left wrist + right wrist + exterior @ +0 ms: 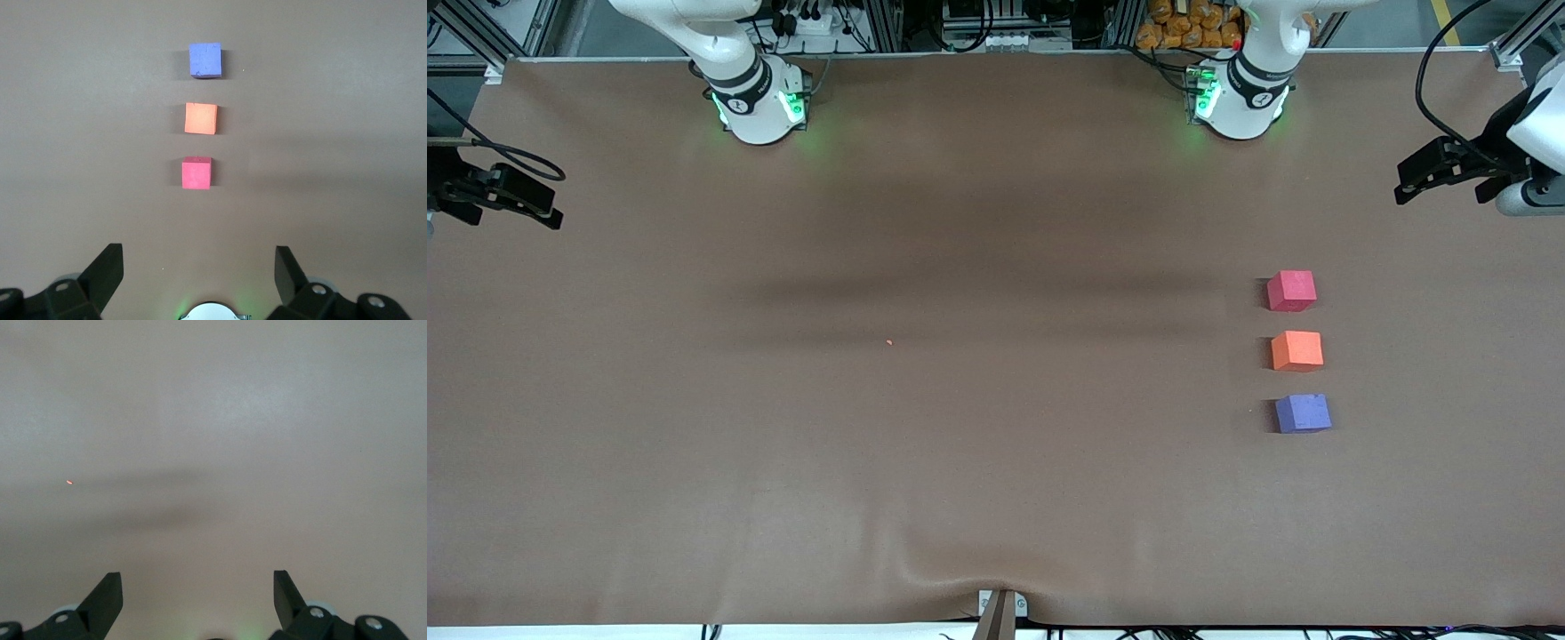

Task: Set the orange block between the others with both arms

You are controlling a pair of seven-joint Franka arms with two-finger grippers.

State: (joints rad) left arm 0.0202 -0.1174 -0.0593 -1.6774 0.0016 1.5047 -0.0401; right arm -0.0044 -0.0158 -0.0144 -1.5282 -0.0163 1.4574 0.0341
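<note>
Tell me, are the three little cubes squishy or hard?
Probably squishy. The pinkish-red cube, the orange cube and the purple cube look like matte foam: dull, no shine, faintly grainy faces, slightly soft edges. Painted wood can't be ruled out.

Matte, perhaps foam orange block (1296, 350), smooth matte brown table (871, 444) covering; glossy white arm shells

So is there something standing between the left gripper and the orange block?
Nothing visible does. The left gripper is open over bare table, holding nothing. The orange block already sits in line between the pinkish-red cube and the purple cube, apart from both. The right gripper waits open at the right arm's end.
</note>
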